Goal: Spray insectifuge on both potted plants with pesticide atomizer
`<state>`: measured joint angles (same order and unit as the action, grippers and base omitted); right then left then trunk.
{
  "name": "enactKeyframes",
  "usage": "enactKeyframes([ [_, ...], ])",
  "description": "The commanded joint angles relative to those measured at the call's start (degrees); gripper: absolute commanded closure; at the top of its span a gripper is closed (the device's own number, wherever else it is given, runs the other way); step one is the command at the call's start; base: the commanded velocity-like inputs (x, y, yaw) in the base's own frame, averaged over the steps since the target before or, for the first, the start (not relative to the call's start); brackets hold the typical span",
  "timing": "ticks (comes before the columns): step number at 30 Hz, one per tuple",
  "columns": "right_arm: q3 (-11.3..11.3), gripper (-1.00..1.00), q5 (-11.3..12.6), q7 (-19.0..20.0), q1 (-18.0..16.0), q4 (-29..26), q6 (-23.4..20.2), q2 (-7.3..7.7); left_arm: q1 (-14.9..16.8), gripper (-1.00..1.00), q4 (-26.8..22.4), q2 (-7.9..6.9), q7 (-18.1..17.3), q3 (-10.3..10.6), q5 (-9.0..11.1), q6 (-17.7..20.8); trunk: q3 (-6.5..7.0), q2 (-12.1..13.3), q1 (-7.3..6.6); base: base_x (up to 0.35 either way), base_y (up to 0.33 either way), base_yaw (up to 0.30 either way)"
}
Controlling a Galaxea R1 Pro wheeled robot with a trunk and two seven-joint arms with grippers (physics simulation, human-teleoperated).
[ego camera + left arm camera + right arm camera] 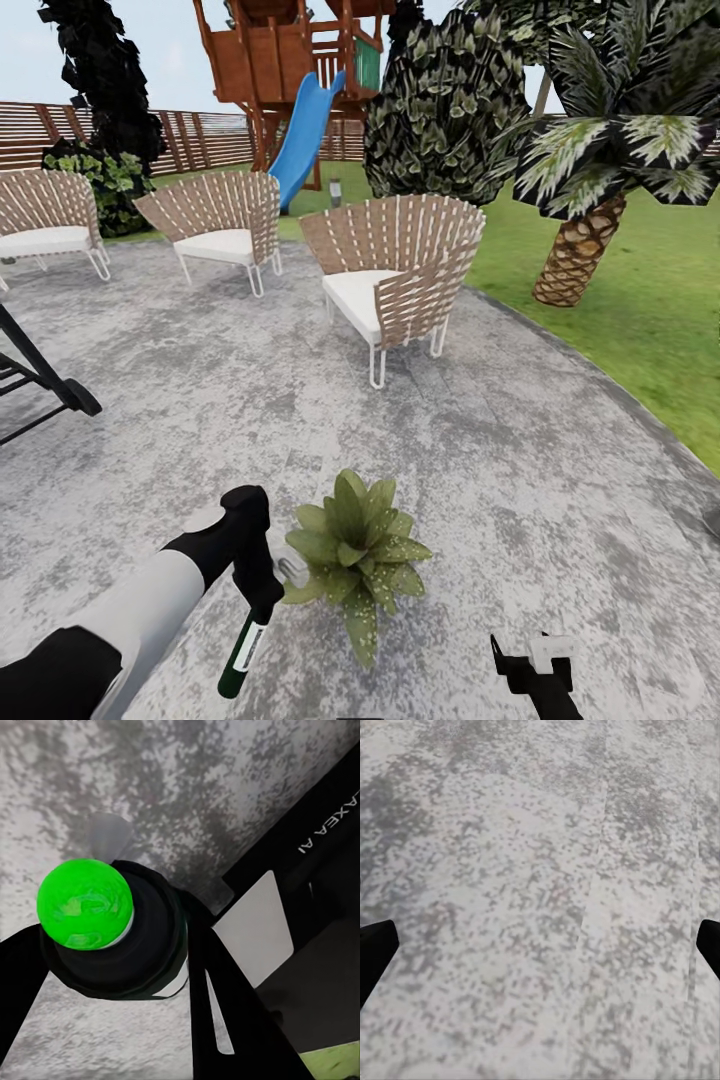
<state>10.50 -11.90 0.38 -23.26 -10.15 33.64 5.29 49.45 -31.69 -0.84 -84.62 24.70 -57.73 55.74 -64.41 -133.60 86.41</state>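
While the robot stands on the mottled grey patio [520, 470], its left gripper [262, 590] grips the pesticide atomizer [243, 652], a slim dark green bottle with a white label band; the bottle hangs bottom-down, tilted, its pale spray head [292, 570] touching the leaves of the potted plant [357, 551]; that broad, pale-speckled rosette sits on the paving just beside the bottle; seen along the left fingers [225, 1020], the bottle's bright green top [85, 904] sits clamped between them; the right gripper [533, 668] hovers low, well apart from the plant on its other side, its dark fingertips [375, 949] spread wide over bare paving; beyond the plant stand three woven chairs [395, 280], with a palm [585, 240] on the lawn [650, 300] and a blue slide [305, 135] behind.
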Motion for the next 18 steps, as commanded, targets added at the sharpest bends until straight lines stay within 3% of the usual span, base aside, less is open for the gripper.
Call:
enactKeyframes([
  [1, 0.48, -1.0, -0.58, 0.05, -0.04, 0.05, 0.2, -0.02, 0.06, 1.0, -0.12, -0.04, -0.55, 0.26, -0.37, 0.6, -0.05, -0.02, -0.01, -0.002, 0.016, -0.003],
  [7, 0.48, -1.0, -0.51, -0.02, -0.04, 0.05, 0.2, -0.02, -0.29, 1.0, 0.04, -0.62, 0.41, 0.26, -0.4, 0.39, -0.05, -0.02, -0.01, -0.001, 0.004, -0.001],
  [12, 0.48, -1.0, -0.49, -0.02, -0.03, 0.05, 0.2, -0.02, -0.55, 1.0, 0.52, -3.14, 2.7, -0.13, -0.29, 0.33, -0.05, -0.02, -0.01, 0.0, 0.0, 0.0],
  [18, 0.48, -1.0, -0.58, -0.03, -0.04, 0.05, 0.2, -0.02, -0.58, 1.0, 0.42, -2.4, 2.83, -0.29, -0.13, 0.52, -0.05, -0.02, -0.01, 0.051, 0.0, 0.0],
])
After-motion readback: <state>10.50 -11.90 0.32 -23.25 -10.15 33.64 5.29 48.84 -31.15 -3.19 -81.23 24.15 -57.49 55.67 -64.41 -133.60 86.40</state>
